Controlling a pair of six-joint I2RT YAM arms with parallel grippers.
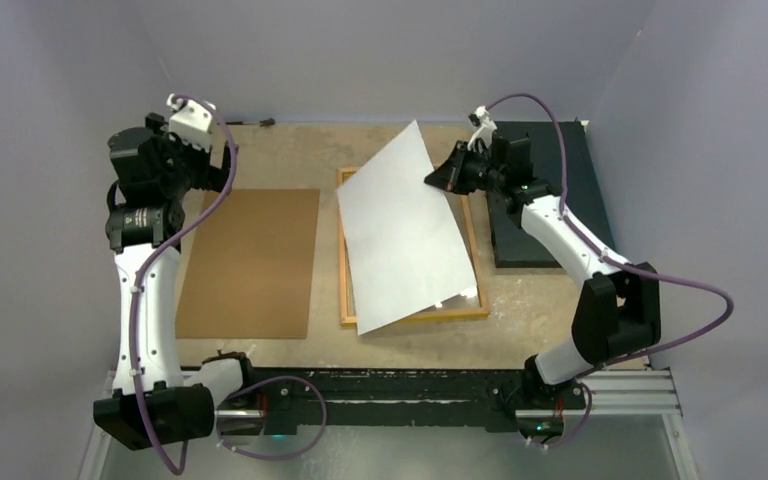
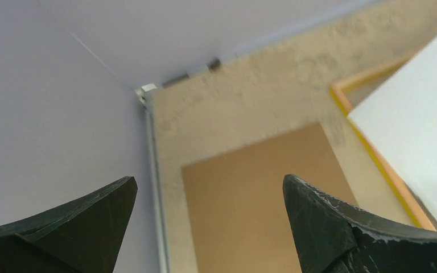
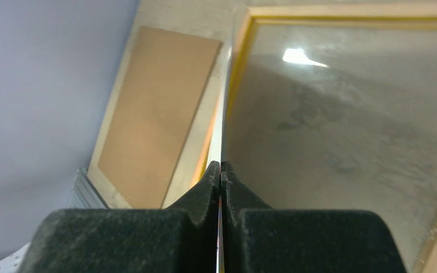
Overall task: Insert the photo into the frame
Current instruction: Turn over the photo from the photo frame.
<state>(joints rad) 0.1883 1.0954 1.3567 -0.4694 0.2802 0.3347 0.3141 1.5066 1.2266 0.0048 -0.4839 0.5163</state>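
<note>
Photo (image 1: 405, 235), white back up, slants over frame (image 1: 344, 285); right jaws clench its 2 o'clock edge, left jaws wide apart.

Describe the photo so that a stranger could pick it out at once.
On the tan table, look to the middle, where the yellow-edged frame lies flat. The photo is the large sheet lying askew over it, one edge pinched by the right gripper. It shows plain white, unlike the brown board to its left and the dark mat to its right.

one photo (image 1: 405, 230), one frame (image 1: 345, 290), one board (image 1: 250, 262), one mat (image 1: 515, 247)
</note>
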